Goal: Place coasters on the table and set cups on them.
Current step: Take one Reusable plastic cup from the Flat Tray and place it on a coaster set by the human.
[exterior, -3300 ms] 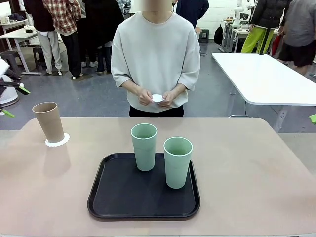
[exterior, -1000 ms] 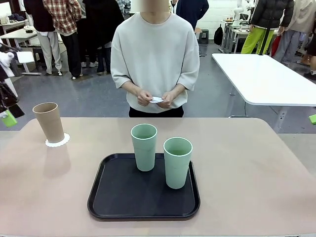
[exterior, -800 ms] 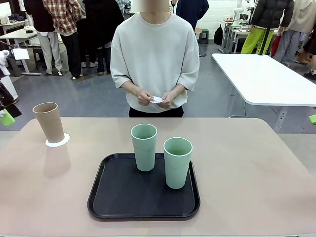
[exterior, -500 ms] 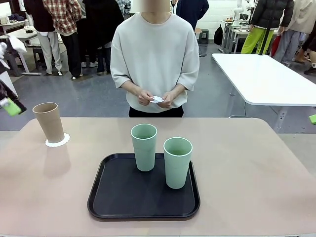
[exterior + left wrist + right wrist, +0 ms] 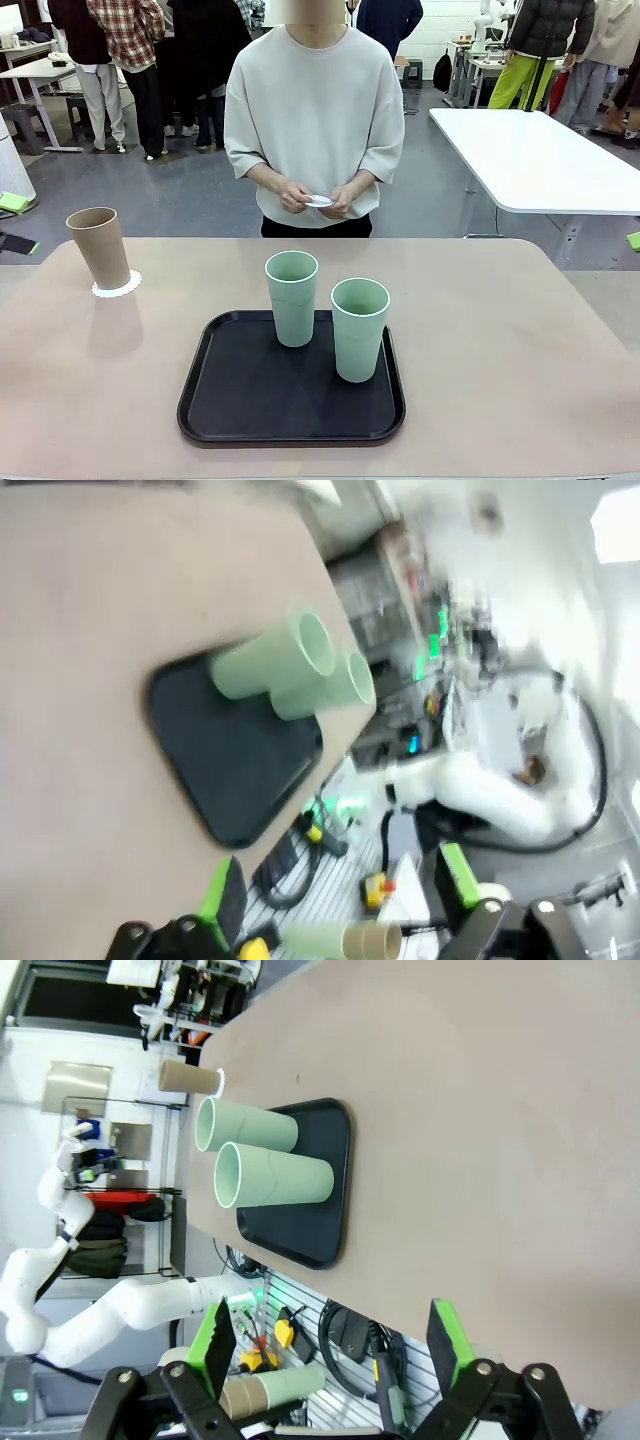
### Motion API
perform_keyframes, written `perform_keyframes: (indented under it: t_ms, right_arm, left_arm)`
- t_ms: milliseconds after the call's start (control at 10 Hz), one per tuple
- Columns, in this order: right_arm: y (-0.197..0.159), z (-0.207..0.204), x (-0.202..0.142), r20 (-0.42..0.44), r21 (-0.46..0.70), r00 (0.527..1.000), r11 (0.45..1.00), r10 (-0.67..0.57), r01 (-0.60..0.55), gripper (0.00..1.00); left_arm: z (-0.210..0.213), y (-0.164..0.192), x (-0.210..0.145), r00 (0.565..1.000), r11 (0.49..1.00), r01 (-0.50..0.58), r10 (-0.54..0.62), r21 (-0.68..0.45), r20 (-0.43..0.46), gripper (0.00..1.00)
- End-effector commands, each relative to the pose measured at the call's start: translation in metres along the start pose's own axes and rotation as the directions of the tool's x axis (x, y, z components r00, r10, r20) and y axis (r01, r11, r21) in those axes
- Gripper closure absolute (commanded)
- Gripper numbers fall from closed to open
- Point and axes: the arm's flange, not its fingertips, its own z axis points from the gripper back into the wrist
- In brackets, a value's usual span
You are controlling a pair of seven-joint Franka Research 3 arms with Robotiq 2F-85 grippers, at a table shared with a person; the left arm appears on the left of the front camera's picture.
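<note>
Left pincer (image 5: 333, 865) is spread and empty, and is still near the counter's (image 5: 500, 350) left edge, where it hung a moment ago. Right pincer (image 5: 328, 1315) is spread too, holding nothing, off to the side. The tan cup (image 5: 99, 245) stands on its coaster (image 5: 117, 285) at the far left. Both green cups (image 5: 292, 297) wait on the black tray (image 5: 290, 415). The person's hands (image 5: 296, 196) hold a second coaster (image 5: 319, 200), so one set looks done and the next likely begins.
</note>
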Motion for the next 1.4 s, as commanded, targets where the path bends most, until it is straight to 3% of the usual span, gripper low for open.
perform_keyframes:
  t_ms: [0,300,500,600,700,1300]
  right_arm:
    - [0.0,-0.001,0.0,-0.001,0.018,1.0,1.0,0.002,-0.002,0.0]
    - [0.0,-0.001,0.0,-0.001,0.018,1.0,1.0,0.002,-0.002,0.0]
    - [0.0,-0.001,0.0,-0.001,0.018,1.0,1.0,0.002,-0.002,0.0]
    - [0.0,-0.001,0.0,-0.001,0.018,1.0,1.0,0.002,-0.002,0.0]
    - [0.0,-0.001,0.0,-0.001,0.018,1.0,1.0,0.002,-0.002,0.0]
    - [0.0,-0.001,0.0,-0.001,0.018,1.0,1.0,0.002,-0.002,0.0]
  left_arm:
    - [0.026,0.02,0.0,0.971,0.994,-0.102,0.108,-0.038,0.213,0.0]
    - [0.089,0.027,-0.006,0.979,0.992,-0.099,0.111,-0.076,0.171,0.0]
    - [0.104,0.024,-0.003,0.983,0.995,-0.068,0.078,-0.067,0.166,0.0]
    - [0.101,0.023,0.007,0.994,0.996,-0.053,0.06,-0.071,0.091,0.0]
    - [0.097,0.02,-0.006,0.977,0.994,-0.085,0.096,-0.064,0.189,0.0]
    - [0.097,0.02,-0.006,0.977,0.994,-0.085,0.096,-0.064,0.189,0.0]
